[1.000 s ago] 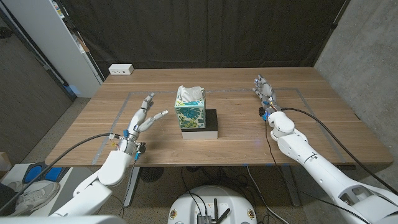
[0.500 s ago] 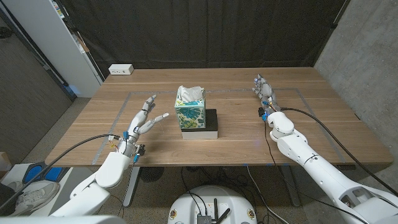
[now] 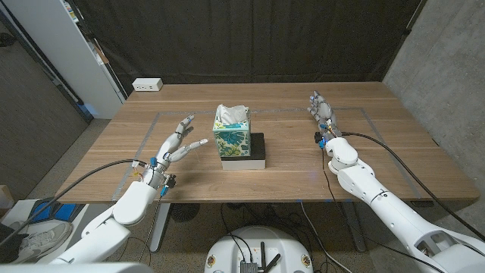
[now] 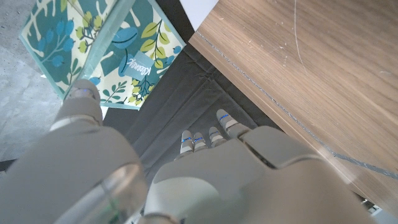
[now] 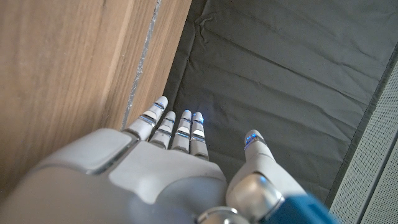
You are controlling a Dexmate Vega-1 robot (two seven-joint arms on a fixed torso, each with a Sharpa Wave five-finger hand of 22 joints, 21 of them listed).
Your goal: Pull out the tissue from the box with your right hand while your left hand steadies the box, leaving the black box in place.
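Centrally, tissue box (image 3: 232, 135) on black box (image 3: 255, 152); left hand (image 3: 176, 144) spread beside; right hand (image 3: 321, 111) seemingly open, apart.

left hand (image 3: 176, 143) edged to the right and nearer the tissue box (image 3: 231, 133), fingers spread, not touching it, its forearm swung more to the left and lower

Wooden table (image 3: 288, 163) — black box (image 3: 253, 154) at centre (white power strip (image 3: 147, 85) at far corner).
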